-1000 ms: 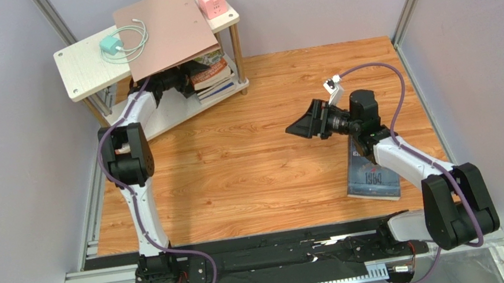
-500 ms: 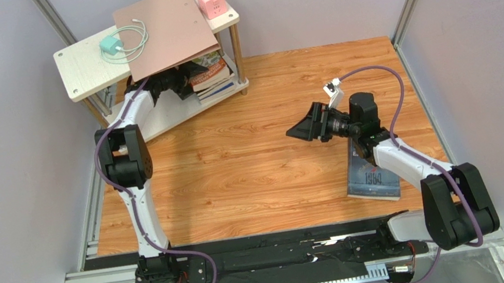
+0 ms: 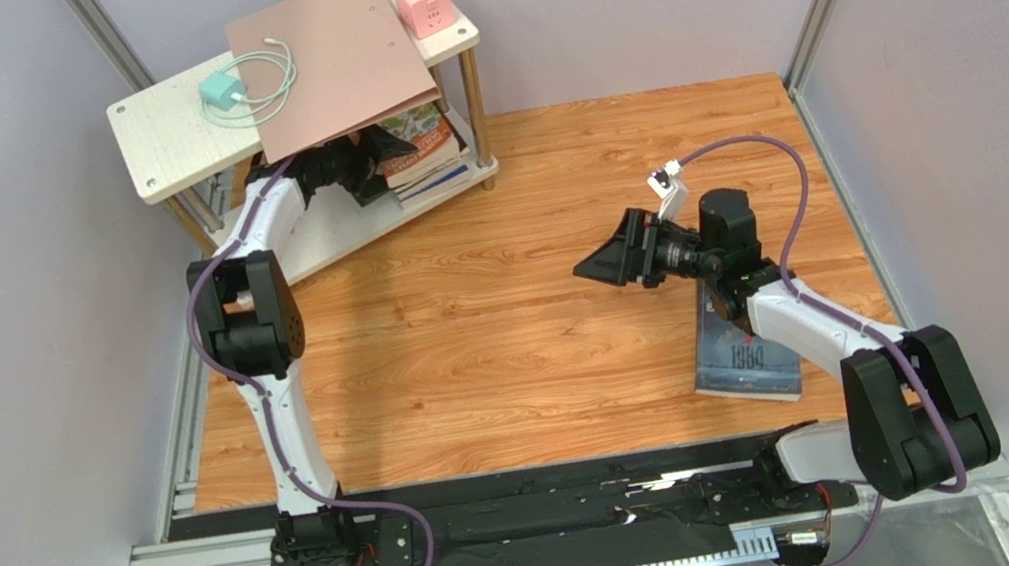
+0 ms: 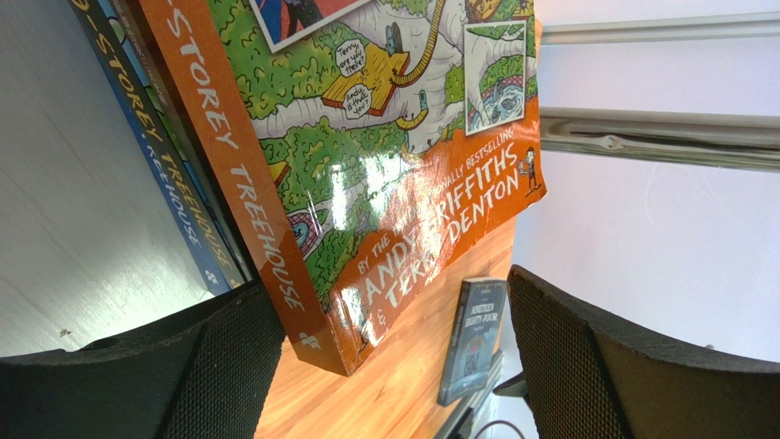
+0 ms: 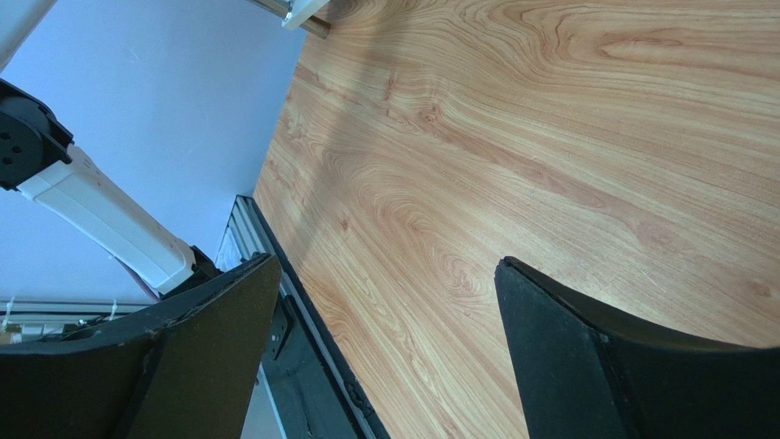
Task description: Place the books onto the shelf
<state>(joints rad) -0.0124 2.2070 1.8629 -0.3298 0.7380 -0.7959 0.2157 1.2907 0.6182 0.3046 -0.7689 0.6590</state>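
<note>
The small two-tier shelf with whitish wood-grain boards and slim metal legs [image 3: 161, 140] stands at the far left corner of the orange wood-grain worktop [image 3: 471, 319], close to the left and back walls; a flat pinkish-brown board [image 3: 331, 60] lies on its top tier and overhangs the front edge, between a teal charger with a coiled white cable [image 3: 225, 91] and a pink cube socket [image 3: 423, 0]; the stack of thin paperbacks [image 3: 421, 145] lies flat at the right end of the lower tier; the left arm reaches in under the overhang, and its left jaws are released and wide, the corner of the topmost orange "Treehouse" book [image 4: 366, 165] between them, blue-spined books [image 4: 156, 155] beneath it; the grey-blue "1984" paperback [image 3: 744, 359] lies flat near the worktop's right edge, partly under the right forearm; the right jaws hang spread and hold nothing above bare wood at mid-worktop; a broad open stretch separates shelf and lone book.
</note>
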